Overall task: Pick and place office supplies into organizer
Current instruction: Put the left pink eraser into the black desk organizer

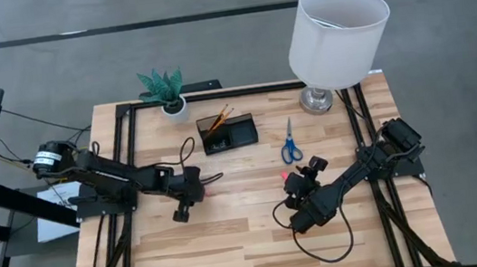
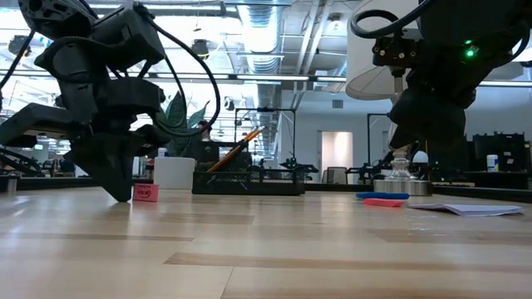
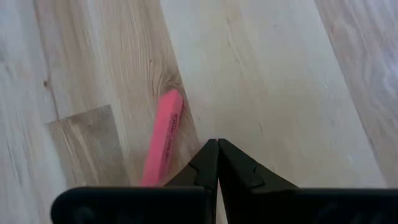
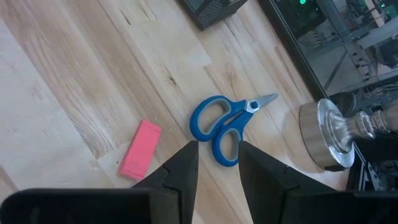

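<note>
My left gripper [image 1: 197, 182] hovers low over the left part of the desk [image 1: 235, 252], its fingers [image 3: 217, 165] pressed tight together with nothing between them. A pink eraser [image 3: 163, 138] lies flat on the wood just beside the fingertips, apart from them; in the low view it shows as a small pink block [image 2: 145, 193] right next to the gripper's tip. My right gripper [image 1: 297, 181] hangs above the desk on the right side, its fingers [image 4: 180, 165] narrowly parted and holding nothing. Past them I look down on the blue-handled scissors [image 4: 224, 121], lying closed and flat on the wood with the blades pointing toward the lamp base [image 4: 329, 134]. A second pink eraser [image 4: 140, 149] lies near the scissors' handles, not touching them.

The black organizer [image 1: 228, 133] sits toward the far edge of the desk, between the small potted plant [image 1: 165, 92] and the scissors [image 1: 290, 142]. Two orange pencils [image 1: 218, 118] stand tilted in its taller section; the lower tray beside them looks dark and I cannot tell what lies in it. The lamp with its white shade [image 1: 336, 19] stands at the far right corner. In the low view a pale sheet of paper [image 2: 465, 209] lies flat at the right side of the desk.
</note>
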